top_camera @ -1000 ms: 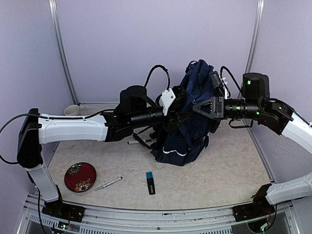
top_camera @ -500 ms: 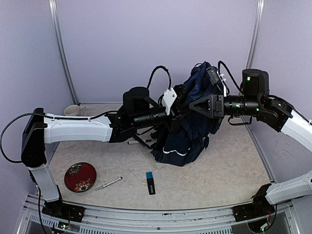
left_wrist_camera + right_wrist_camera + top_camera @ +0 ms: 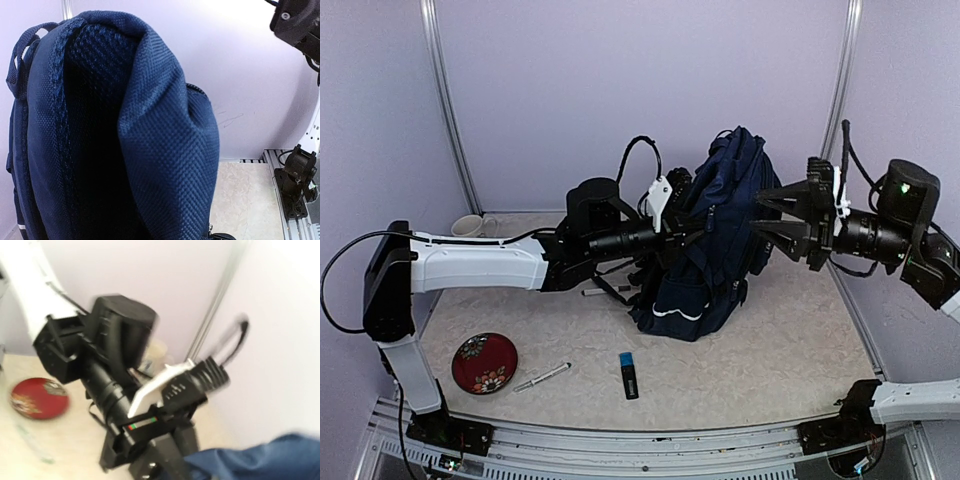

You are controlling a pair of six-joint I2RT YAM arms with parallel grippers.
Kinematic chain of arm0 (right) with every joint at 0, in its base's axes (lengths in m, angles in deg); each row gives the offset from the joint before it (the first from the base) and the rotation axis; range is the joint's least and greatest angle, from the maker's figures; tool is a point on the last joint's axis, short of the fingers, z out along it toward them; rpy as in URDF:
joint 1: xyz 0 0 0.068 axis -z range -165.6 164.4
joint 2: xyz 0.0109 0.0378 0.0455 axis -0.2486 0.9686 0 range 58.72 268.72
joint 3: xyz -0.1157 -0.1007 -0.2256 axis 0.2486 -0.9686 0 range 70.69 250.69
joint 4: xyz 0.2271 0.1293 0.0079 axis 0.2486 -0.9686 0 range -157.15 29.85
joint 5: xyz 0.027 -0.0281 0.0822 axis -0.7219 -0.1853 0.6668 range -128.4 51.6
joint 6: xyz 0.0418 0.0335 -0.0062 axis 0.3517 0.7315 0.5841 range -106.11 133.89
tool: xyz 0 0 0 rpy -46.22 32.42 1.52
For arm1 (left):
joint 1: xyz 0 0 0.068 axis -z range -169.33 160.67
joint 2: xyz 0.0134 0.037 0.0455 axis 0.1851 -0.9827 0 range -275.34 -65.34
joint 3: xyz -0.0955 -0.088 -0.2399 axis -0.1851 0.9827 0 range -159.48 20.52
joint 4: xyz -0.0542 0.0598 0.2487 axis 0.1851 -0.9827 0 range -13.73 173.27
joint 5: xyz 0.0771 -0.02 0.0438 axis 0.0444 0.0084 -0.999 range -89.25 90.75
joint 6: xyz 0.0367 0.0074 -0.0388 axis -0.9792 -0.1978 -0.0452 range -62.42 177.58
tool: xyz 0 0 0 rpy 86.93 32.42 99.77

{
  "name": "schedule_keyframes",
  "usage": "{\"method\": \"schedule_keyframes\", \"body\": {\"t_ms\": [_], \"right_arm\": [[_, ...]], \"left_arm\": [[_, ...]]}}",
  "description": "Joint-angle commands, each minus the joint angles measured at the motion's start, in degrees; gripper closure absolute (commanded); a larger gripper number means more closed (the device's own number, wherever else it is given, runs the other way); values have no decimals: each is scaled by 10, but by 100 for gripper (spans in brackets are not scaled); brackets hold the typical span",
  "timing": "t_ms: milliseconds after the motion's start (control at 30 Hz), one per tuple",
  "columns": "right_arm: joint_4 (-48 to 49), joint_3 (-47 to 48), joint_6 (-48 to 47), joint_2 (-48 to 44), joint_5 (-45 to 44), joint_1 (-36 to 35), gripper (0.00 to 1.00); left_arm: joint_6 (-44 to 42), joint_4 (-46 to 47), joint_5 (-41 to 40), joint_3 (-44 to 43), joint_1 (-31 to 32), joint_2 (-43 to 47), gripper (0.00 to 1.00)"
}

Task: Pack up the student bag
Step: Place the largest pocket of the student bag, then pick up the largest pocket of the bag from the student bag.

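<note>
Lilac walls, beige table [image 3: 790, 350]. student bag [image 3: 720, 250] stands upright mid-table, nearer the back edge, leaning a bit.

left gripper [image 3: 688, 212] is pressed together at the bag's upper left side. Its wrist view is filled by a fold of navy fabric, so it looks like a pinch on the bag's top lip.

right gripper [image 3: 767, 215] sits just beside the bag's right side, jaws part spread, nothing between them. Its wrist view is blurred and shows mostly the other arm.

Loose items lie toward the front-left corner: red plate [image 3: 485, 362], white pen [image 3: 542, 377], blue-capped stick [image 3: 629, 374]. Mug [image 3: 470, 226] is at the back-left corner.

My read: we're at the bag-opening step, nothing packed. Next, the left keeps its hold. The right either takes the opposite lip to spread the mouth or goes for an item. Can't see whether the zip is open.
</note>
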Motion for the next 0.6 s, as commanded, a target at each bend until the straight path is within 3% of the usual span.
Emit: {"method": "schedule_keyframes", "body": {"t_ms": [0, 100, 167, 233, 400, 567], "right_arm": [[132, -87, -284, -43, -47, -31, 61], [152, -150, -479, -48, -150, -79, 60], [244, -216, -612, -57, -226, -108, 52], [313, -254, -694, -56, -260, -118, 52], [370, -258, -786, -24, -267, -126, 54], [372, -237, -805, 10, -295, -126, 55]], "left_arm": [[22, 70, 27, 3, 1, 33, 100], [22, 67, 33, 3, 1, 33, 100], [20, 63, 34, 3, 1, 35, 100], [17, 60, 34, 3, 2, 35, 100], [6, 54, 39, 3, 4, 37, 100], [-19, 40, 52, 4, 10, 41, 100]]}}
